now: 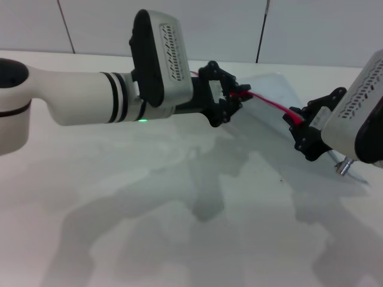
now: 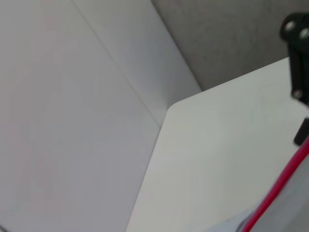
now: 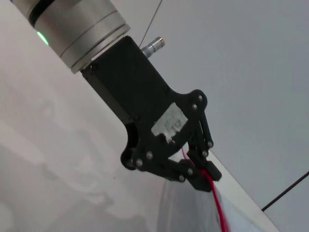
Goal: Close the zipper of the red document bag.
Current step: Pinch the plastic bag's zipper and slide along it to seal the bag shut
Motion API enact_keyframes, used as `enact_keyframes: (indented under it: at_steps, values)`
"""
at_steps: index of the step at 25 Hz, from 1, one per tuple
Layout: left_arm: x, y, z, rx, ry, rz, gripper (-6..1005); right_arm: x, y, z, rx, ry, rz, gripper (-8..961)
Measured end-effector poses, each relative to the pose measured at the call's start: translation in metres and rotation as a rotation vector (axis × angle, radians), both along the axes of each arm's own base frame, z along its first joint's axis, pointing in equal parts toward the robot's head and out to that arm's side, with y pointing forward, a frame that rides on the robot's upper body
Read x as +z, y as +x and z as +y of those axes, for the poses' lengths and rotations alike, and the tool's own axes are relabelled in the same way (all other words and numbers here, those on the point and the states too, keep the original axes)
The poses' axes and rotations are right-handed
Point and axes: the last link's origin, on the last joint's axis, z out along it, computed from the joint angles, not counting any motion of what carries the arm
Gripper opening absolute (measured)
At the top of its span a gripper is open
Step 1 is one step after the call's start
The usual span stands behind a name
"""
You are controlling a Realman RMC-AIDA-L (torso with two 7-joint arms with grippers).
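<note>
The red document bag (image 1: pixel 272 122) is a translucent pouch lying at the far right of the white table, with its red edge raised. The zipper (image 1: pixel 269 103) runs as a thin red strip between my two grippers. My left gripper (image 1: pixel 238 94) is shut on the strip partway along; in the right wrist view this left gripper (image 3: pixel 205 170) pinches the zipper (image 3: pixel 221 212) above the bag (image 3: pixel 193 215). My right gripper (image 1: pixel 297 119) is shut on the strip's right end. In the left wrist view the zipper (image 2: pixel 277 188) slants past a black finger (image 2: pixel 297 53).
The white table (image 1: pixel 179 209) stretches toward me, with shadows of both arms on it. My left forearm (image 1: pixel 84 98) reaches across from the left. Pale wall panels (image 1: pixel 209 27) rise just behind the table's far edge.
</note>
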Motion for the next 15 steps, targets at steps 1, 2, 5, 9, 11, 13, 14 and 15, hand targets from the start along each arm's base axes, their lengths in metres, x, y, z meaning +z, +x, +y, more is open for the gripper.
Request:
enact_keyframes:
  at_steps: [1, 2, 5, 9, 11, 13, 14, 15]
  values:
    - [0.0009, -0.0013, 0.0008, 0.005, 0.003, -0.001, 83, 0.0002, -0.0002, 0.0, 0.001, 0.001, 0.001, 48]
    - [0.0013, -0.0021, 0.0012, 0.008, 0.005, -0.002, 83, 0.0003, -0.0002, -0.0001, 0.001, 0.001, 0.001, 48]
    - [0.0021, -0.0033, 0.0018, 0.012, 0.008, -0.002, 83, 0.0004, -0.0003, 0.0, 0.002, 0.002, 0.001, 48]
    - [0.0022, -0.0035, 0.0019, 0.012, 0.008, -0.001, 83, 0.0009, 0.0004, -0.0002, 0.0, 0.005, 0.003, 48]
    - [0.0026, -0.0038, 0.0021, 0.013, 0.009, -0.001, 83, 0.0024, 0.0014, -0.0005, -0.004, 0.011, 0.005, 48]
    - [0.0038, -0.0052, 0.0029, 0.019, 0.013, -0.002, 83, 0.0041, 0.0015, -0.0014, -0.005, 0.016, 0.008, 48]
    - [0.0045, -0.0061, 0.0035, 0.022, 0.016, -0.003, 83, 0.0049, 0.0015, -0.0018, -0.005, 0.019, 0.01, 48]
    - [0.0054, -0.0075, 0.0042, 0.028, 0.019, -0.003, 83, 0.0058, 0.0017, -0.002, -0.006, 0.022, 0.012, 48]
